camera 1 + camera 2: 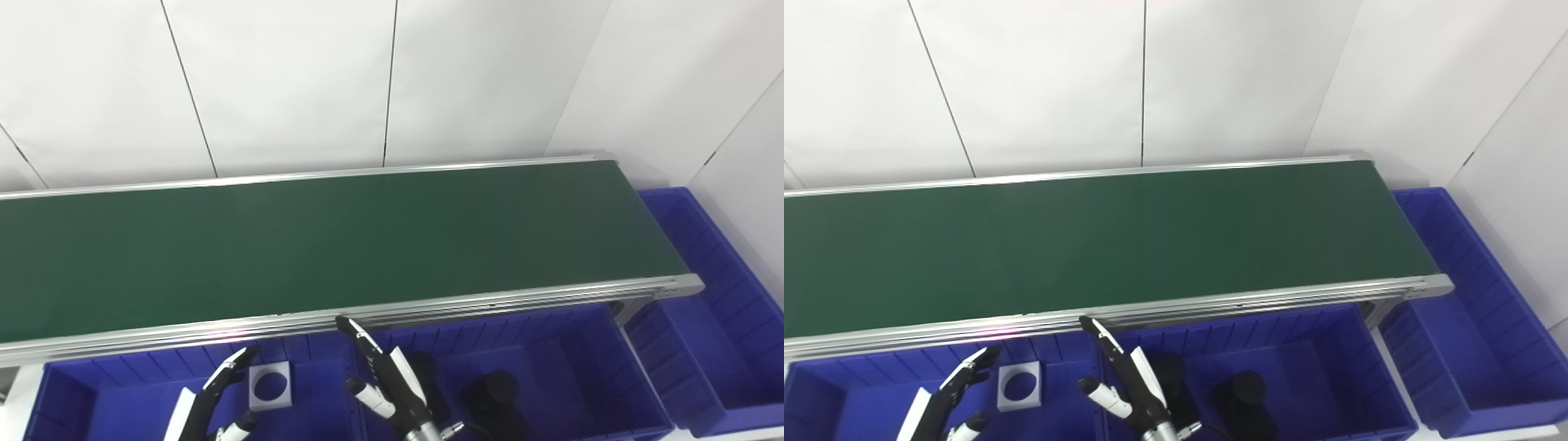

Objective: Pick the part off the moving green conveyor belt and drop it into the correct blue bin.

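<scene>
Room: white wall panels (294, 86) with thin dark seams stand behind the work; the panels angle in at the far right.
Belt: the green conveyor belt (318, 245) runs across the view beyond both hands, matte and bare, framed by ribbed silver rails (465, 303).
Bins: the left blue bin (122, 392) lies under the left hand, the middle blue bin (569, 361) lies under and to the right of the right hand, and a third blue bin (723, 318) sits well to the right, past the belt's end. All are glossy plastic with ribbed inner walls.
Left hand: the left hand (211, 404) comes up from the bottom edge, black and white, fingers spread apart and holding nothing.
Right hand: the right hand (386, 380) is raised over the divide between the two near bins, fingers straight and pointing up toward the near rail, thumb held out to the side, nothing in it.
Part: a flat white square part (269, 384) with a round hole lies in the left blue bin, just right of the left hand's fingertips (248, 353).
Other contents: two dark rounded objects (499, 392) rest in the middle blue bin, just right of the right hand; their exact shape cannot be told.
</scene>
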### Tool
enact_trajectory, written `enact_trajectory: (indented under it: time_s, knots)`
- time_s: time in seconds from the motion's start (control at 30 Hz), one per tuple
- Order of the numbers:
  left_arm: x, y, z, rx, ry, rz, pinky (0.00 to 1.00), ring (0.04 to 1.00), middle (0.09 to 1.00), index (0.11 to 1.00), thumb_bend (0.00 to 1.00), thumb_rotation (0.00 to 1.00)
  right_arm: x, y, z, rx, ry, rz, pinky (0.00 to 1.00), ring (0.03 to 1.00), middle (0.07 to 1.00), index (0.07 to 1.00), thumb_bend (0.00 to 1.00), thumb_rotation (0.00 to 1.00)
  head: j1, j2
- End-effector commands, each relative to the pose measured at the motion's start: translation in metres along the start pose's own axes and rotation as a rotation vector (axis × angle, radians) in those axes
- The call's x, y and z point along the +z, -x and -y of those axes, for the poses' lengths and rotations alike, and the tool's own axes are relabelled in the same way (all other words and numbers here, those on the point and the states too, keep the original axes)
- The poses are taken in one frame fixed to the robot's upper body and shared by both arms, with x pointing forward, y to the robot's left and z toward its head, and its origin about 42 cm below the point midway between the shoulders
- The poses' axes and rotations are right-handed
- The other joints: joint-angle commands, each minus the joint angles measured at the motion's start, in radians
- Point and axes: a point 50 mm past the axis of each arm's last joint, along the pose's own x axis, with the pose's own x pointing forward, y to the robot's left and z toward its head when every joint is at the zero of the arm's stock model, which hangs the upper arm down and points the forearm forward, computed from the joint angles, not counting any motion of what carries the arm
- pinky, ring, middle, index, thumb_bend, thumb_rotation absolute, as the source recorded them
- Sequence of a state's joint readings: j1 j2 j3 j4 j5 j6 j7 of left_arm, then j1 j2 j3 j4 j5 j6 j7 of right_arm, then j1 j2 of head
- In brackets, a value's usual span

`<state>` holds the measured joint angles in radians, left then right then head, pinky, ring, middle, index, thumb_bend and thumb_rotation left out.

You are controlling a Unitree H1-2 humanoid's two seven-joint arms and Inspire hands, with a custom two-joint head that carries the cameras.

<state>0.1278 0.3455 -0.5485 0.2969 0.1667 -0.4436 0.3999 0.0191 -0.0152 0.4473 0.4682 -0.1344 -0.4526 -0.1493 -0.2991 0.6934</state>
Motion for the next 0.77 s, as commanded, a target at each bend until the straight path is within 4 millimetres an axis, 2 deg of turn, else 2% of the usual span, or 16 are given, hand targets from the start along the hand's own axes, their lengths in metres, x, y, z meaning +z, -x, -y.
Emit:
enact_trajectory:
  time_s: [0.0, 0.03, 0.07, 0.1, 0.13, 0.17, 0.2, 0.23, 0.27, 0.3, 0.43, 0.73]
  knots:
    - [0.016, -0.009, 0.006, 0.018, 0.015, 0.084, 0.76, 0.833, 0.851, 0.816, 0.89, 0.93, 0.011, -0.002, 0.011, -0.015, -0.01, 0.058, 0.99, 0.997, 0.984, 0.95, 0.96, 0.98, 0.064, 0.02]
    - [0.02, -0.011, 0.01, 0.02, 0.026, 0.094, 0.76, 0.833, 0.851, 0.816, 0.89, 0.93, 0.012, 0.001, 0.017, -0.018, -0.008, 0.062, 0.98, 0.991, 0.983, 0.948, 0.96, 0.98, 0.123, 0.035]
    - [0.023, -0.012, 0.014, 0.021, 0.034, 0.101, 0.76, 0.834, 0.853, 0.818, 0.9, 0.92, 0.012, 0.003, 0.021, -0.02, -0.007, 0.065, 0.97, 0.982, 0.98, 0.943, 0.95, 0.98, 0.132, 0.037]
    - [0.026, -0.013, 0.019, 0.025, 0.049, 0.107, 0.77, 0.834, 0.854, 0.818, 0.9, 0.92, 0.013, 0.005, 0.026, -0.023, -0.006, 0.067, 0.96, 0.978, 0.978, 0.941, 0.95, 0.99, 0.183, 0.048]
    - [0.028, -0.014, 0.022, 0.027, 0.06, 0.11, 0.77, 0.838, 0.859, 0.819, 0.9, 0.92, 0.013, 0.007, 0.03, -0.024, -0.005, 0.068, 0.95, 0.965, 0.971, 0.934, 0.95, 0.99, 0.183, 0.048]
    - [0.03, -0.015, 0.026, 0.029, 0.07, 0.113, 0.78, 0.839, 0.86, 0.819, 0.91, 0.92, 0.013, 0.009, 0.034, -0.025, -0.009, 0.069, 0.95, 0.961, 0.969, 0.932, 0.94, 0.99, 0.229, 0.057]
    - [0.032, -0.016, 0.028, 0.03, 0.078, 0.114, 0.78, 0.843, 0.863, 0.82, 0.91, 0.92, 0.014, 0.01, 0.038, -0.024, -0.016, 0.07, 0.95, 0.956, 0.967, 0.93, 0.94, 0.99, 0.229, 0.057]
    - [0.033, -0.017, 0.031, 0.032, 0.08, 0.118, 0.79, 0.849, 0.869, 0.823, 0.9, 0.92, 0.014, 0.012, 0.041, -0.023, -0.021, 0.073, 0.95, 0.955, 0.965, 0.929, 0.93, 0.99, 0.266, 0.064]
    - [0.035, -0.017, 0.033, 0.033, 0.081, 0.12, 0.8, 0.852, 0.872, 0.825, 0.9, 0.92, 0.014, 0.013, 0.044, -0.021, -0.025, 0.074, 0.96, 0.953, 0.964, 0.929, 0.92, 0.99, 0.266, 0.064]
    - [0.036, -0.018, 0.036, 0.035, 0.084, 0.124, 0.8, 0.853, 0.873, 0.826, 0.9, 0.93, 0.015, 0.015, 0.048, -0.02, -0.028, 0.078, 0.96, 0.953, 0.963, 0.929, 0.91, 0.98, 0.298, 0.072]
    - [0.043, -0.021, 0.042, 0.049, 0.095, 0.134, 0.81, 0.861, 0.885, 0.835, 0.9, 0.94, 0.019, 0.018, 0.059, -0.017, -0.019, 0.091, 0.96, 0.939, 0.954, 0.935, 0.87, 1.0, 0.329, 0.086]
    - [0.051, -0.025, 0.047, 0.063, 0.095, 0.149, 0.79, 0.854, 0.881, 0.833, 0.91, 0.96, 0.021, 0.022, 0.068, -0.024, -0.006, 0.099, 0.95, 0.929, 0.941, 0.933, 0.92, 1.0, 0.36, 0.109]
